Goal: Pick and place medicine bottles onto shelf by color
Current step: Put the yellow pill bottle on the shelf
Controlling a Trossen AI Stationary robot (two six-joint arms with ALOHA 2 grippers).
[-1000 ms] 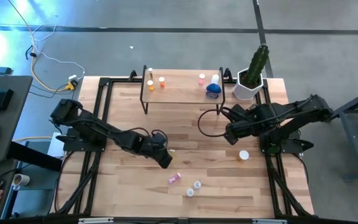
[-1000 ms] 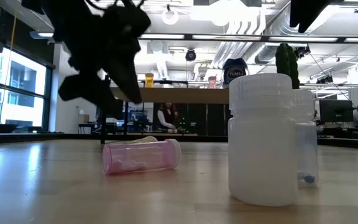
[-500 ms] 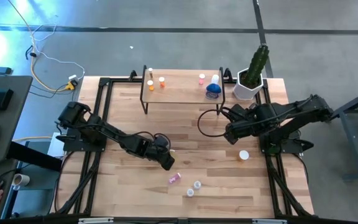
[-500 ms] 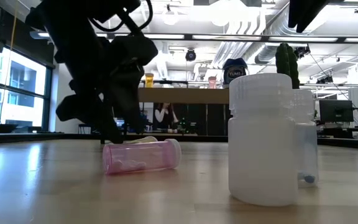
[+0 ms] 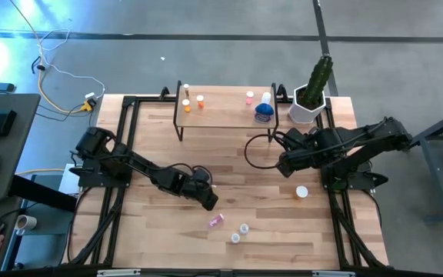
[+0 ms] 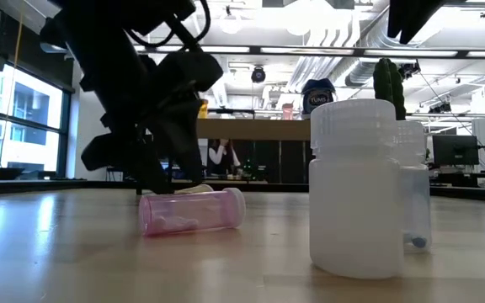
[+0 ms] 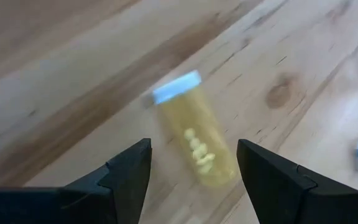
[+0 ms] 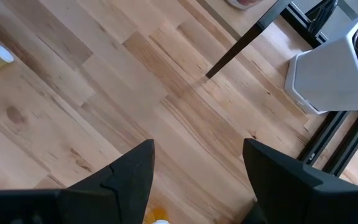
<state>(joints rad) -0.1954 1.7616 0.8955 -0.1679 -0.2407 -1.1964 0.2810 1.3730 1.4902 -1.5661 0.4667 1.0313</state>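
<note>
High view: L gripper low at table centre; pink bottle at its 5 o'clock; shelf at 12; R gripper waiting.

L wrist view: fingers spread, straddling lying yellowish bottle, w/o contact. Risk: uneven closing rolls it away.
</note>
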